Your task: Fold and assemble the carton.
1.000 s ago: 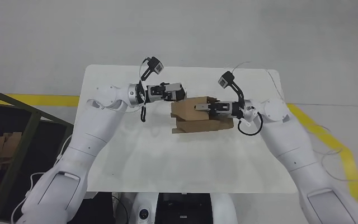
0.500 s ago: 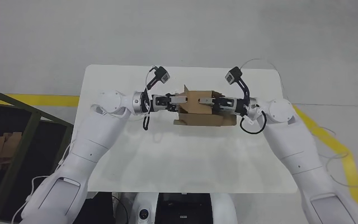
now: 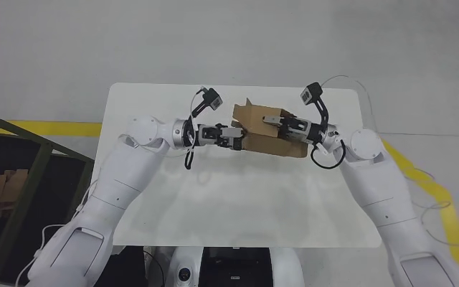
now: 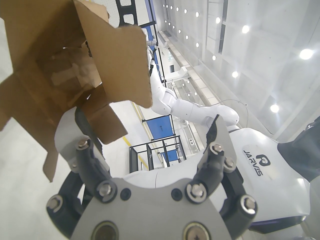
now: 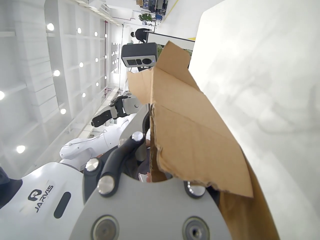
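Observation:
A brown carton [image 3: 267, 135] hangs tilted above the middle of the white table [image 3: 143, 194], between my two arms. My right gripper [image 3: 277, 123] is shut on its upper panel; in the right wrist view the cardboard [image 5: 195, 131] runs between the fingers [image 5: 140, 126] and hides one of them. My left gripper [image 3: 235, 137] is at the carton's left end and stands open. In the left wrist view the carton's open end [image 4: 50, 51] faces the camera with loose flaps spread, and one flap lies against a finger [image 4: 85, 126] of the left gripper [image 4: 150, 128].
A dark rack [image 3: 21, 179] holding cardboard stands off the table's left side, beside a yellow floor line [image 3: 64, 129]. Bare tabletop lies in front of the carton and on both sides of it.
The carton is still off the table, but has tilted and shifted right with my right gripper. My left gripper has come down to the carton's left end.

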Robot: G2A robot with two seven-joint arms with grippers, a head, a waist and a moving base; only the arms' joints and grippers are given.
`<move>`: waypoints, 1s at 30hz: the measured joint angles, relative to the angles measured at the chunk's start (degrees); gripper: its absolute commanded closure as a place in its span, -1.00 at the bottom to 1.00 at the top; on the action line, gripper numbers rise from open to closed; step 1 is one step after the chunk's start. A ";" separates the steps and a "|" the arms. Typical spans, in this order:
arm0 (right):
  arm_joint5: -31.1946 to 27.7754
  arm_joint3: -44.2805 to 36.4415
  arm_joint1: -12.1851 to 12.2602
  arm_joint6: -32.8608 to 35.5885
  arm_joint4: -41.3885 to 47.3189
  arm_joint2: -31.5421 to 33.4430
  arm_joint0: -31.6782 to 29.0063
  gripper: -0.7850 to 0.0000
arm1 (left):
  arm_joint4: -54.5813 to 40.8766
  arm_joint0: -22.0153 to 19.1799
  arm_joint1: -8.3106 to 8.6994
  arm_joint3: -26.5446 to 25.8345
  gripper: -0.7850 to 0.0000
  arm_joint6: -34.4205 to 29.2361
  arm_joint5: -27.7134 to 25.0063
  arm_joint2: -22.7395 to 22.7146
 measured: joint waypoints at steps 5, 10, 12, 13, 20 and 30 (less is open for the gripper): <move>0.28 -0.57 0.02 -1.58 -0.56 0.47 -0.46 1.00 | 0.17 0.13 -0.08 -0.89 -1.00 -0.29 0.44 0.57; 0.52 -1.14 0.00 -2.64 -0.74 0.85 -0.83 1.00 | 0.00 -0.14 -0.29 -0.98 -1.00 -0.42 0.78 1.38; 0.62 -1.35 -0.01 -3.08 -0.91 0.98 -0.97 1.00 | -0.16 -0.28 -0.39 -0.92 -1.00 -0.53 0.76 1.73; 0.69 -1.44 -0.01 -3.24 -0.94 1.03 -1.03 1.00 | -0.22 -0.33 -0.43 -0.89 -1.00 -0.60 0.74 1.86; 1.53 -2.59 -0.14 -4.46 -1.37 1.03 -1.19 1.00 | -0.60 -0.86 -0.73 -0.60 -1.00 -0.73 0.74 2.72; 1.98 -3.83 -0.50 -6.00 -2.26 0.15 -1.67 1.00 | -1.69 -2.29 -1.40 0.91 -1.00 -0.85 0.64 4.19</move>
